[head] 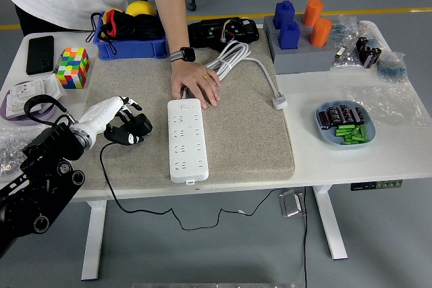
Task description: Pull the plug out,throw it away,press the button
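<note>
Head view shows our left hand [116,118] curled around the black plug [133,128], clear of the white power strip [185,139], which lies just at its 3 o'clock, long axis running 12 to 6, a person's hand [196,87] resting at its far end.

Brightness: the scene is evenly and brightly lit; the white table [337,160] is rendered near full white without detail being lost.
Light source: diffuse light from overhead is indicated.
Shadows: only soft, short shadows are cast, seen under the power strip [185,138] and beside the beige mat [250,133].
Glare: faint sheen is seen on the clear plastic bags [395,102].
Focus: sharpness is held throughout.
Blur: slight softness is noted on the left hand [111,116].
</note>
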You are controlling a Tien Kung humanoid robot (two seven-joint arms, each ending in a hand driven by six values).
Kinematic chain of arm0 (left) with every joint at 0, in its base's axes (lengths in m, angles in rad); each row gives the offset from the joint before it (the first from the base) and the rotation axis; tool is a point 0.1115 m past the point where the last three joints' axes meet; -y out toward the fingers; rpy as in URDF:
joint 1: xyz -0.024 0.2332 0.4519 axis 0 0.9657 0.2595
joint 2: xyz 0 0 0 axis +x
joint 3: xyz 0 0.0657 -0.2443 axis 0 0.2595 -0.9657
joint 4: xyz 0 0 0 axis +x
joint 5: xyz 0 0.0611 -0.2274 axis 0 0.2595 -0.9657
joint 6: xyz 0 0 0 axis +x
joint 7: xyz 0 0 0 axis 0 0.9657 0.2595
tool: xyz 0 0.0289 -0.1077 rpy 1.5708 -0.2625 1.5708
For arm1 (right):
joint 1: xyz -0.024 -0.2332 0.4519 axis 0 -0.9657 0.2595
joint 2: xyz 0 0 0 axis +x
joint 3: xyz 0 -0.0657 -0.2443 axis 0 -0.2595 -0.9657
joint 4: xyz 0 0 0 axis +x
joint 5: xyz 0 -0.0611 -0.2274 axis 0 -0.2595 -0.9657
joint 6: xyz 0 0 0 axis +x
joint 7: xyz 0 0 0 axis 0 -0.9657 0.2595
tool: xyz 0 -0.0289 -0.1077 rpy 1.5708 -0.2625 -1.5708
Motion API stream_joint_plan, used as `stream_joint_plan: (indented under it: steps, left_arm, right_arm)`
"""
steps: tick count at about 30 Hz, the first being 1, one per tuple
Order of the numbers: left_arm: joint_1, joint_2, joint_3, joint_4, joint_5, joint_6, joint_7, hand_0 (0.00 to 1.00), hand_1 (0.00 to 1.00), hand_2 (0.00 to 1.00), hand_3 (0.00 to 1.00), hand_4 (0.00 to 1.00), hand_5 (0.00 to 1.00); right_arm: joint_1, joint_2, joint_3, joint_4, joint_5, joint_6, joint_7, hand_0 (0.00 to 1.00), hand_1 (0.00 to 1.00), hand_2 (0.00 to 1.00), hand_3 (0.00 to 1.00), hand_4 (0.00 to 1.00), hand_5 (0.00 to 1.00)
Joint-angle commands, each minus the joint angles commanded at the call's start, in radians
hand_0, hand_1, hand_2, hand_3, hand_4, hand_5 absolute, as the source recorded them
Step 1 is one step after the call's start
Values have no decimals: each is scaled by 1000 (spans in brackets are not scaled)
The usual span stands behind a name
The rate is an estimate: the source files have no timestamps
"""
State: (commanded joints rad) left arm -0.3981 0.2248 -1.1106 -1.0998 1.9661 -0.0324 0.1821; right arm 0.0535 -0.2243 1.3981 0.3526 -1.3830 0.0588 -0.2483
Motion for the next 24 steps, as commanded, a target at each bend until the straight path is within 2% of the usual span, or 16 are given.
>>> stream_joint_plan:
  steps: [4,6,10,11,14,16,17,22,23,24]
  left_arm:
    - [-1,0,-1,-5,-2,6,-1,854,946,962,984,998,68]
    - [-1,0,-2,-9,0,6,0,885,974,991,998,998,88]
    - [-3,3,1,-37,-14,20,-7,885,974,991,998,998,88]
    - [-8,4,3,-55,-30,31,-13,847,925,945,960,998,72]
    - [-28,5,13,-84,-66,47,-26,847,925,945,960,998,72]
    - [-58,3,38,-88,-96,42,-26,847,925,945,960,998,72]
    - [-71,0,51,-83,-100,35,-21,663,581,567,852,646,2]
    - [-136,-22,111,-37,-122,10,4,663,581,567,852,646,2]
    - [-149,-27,124,-27,-131,7,8,168,179,219,636,180,2]
    - [-159,-31,134,-18,-138,6,9,168,179,219,636,180,2]
  right_arm:
    - [1,0,1,1,0,0,0,748,700,710,722,784,617]
    - [1,0,0,1,0,0,0,748,699,710,722,784,617]
    - [0,0,1,1,0,0,0,748,699,710,722,784,617]
    - [0,0,1,1,0,0,0,749,699,710,722,784,616]
    - [-1,0,1,0,0,0,0,749,699,710,722,784,616]
    - [0,-1,-1,-1,1,-1,0,749,699,710,722,784,616]
    - [0,0,-2,0,2,0,0,748,699,710,722,785,616]
    - [4,1,-5,2,5,-1,1,748,699,710,722,785,616]
    - [3,1,-5,1,5,0,1,748,700,711,722,786,616]
    - [3,1,-4,0,5,0,0,748,700,711,722,786,616]
